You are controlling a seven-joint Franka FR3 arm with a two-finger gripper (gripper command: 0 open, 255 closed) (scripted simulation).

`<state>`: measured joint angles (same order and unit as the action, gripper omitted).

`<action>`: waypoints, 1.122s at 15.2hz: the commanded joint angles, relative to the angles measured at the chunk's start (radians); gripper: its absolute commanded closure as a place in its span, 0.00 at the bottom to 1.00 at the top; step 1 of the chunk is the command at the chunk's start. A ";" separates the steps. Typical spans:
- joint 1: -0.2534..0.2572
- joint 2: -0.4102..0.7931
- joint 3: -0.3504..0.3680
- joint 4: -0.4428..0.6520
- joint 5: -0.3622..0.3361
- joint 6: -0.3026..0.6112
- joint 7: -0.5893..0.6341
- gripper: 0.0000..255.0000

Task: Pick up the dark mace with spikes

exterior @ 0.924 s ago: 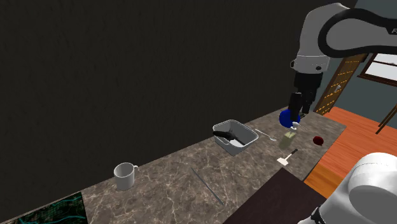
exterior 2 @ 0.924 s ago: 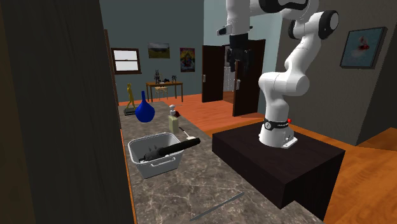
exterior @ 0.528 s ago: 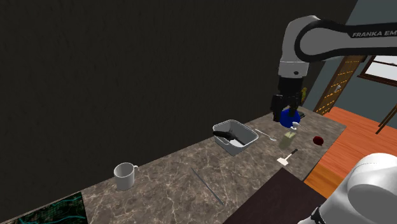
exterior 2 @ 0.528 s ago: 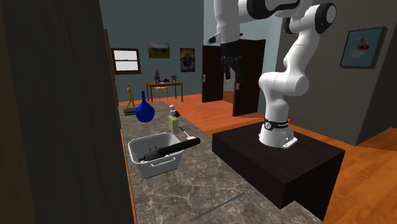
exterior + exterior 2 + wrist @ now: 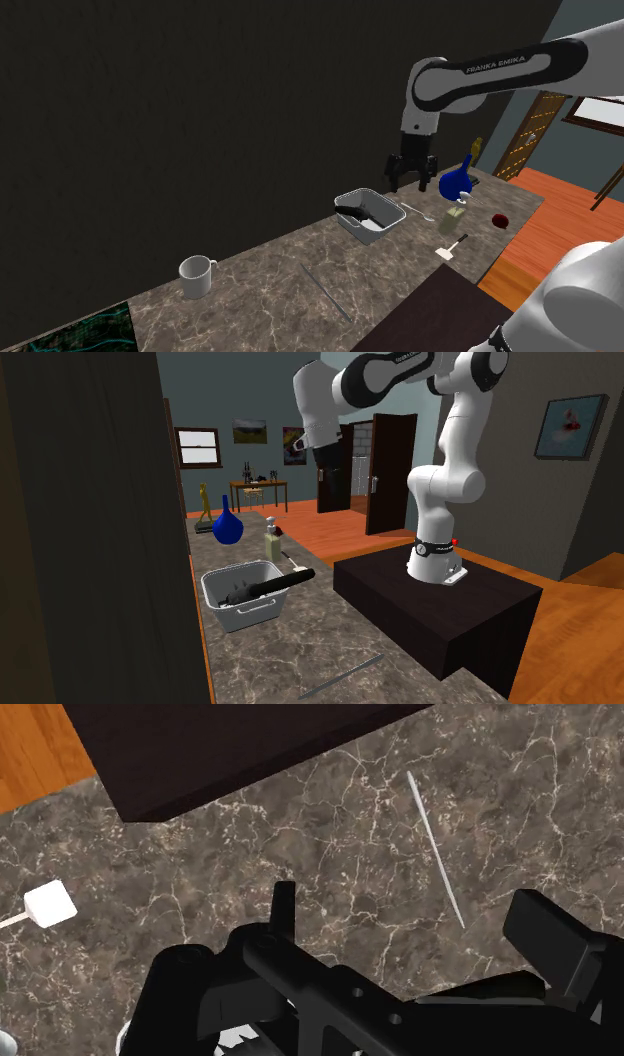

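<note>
Marble surface (image 5: pixel 270 275): gripper (image 5: pixel 410 185), open w/ nothing held, has swung off blue vase (image 5: pixel 455 183) toward bin (image 5: pixel 347 198) w/ mace (image 5: pixel 363 216); approach underway.

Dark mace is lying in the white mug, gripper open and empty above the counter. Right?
Not the mug: the dark mace lies in the grey tub, as the shoulder view shows; the white mug stands apart, further along the counter. The rest holds: the gripper is open and empty above the counter.
</note>
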<state>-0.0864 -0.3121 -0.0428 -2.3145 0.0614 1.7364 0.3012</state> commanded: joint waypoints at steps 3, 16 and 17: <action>-0.015 0.157 -0.014 0.076 0.065 0.068 0.080 0.00; -0.093 0.652 -0.071 0.387 0.310 0.208 0.247 0.00; -0.102 0.688 -0.074 0.415 0.330 0.214 0.258 0.00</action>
<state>-0.1812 0.3426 -0.1147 -1.9241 0.3695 1.9432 0.5439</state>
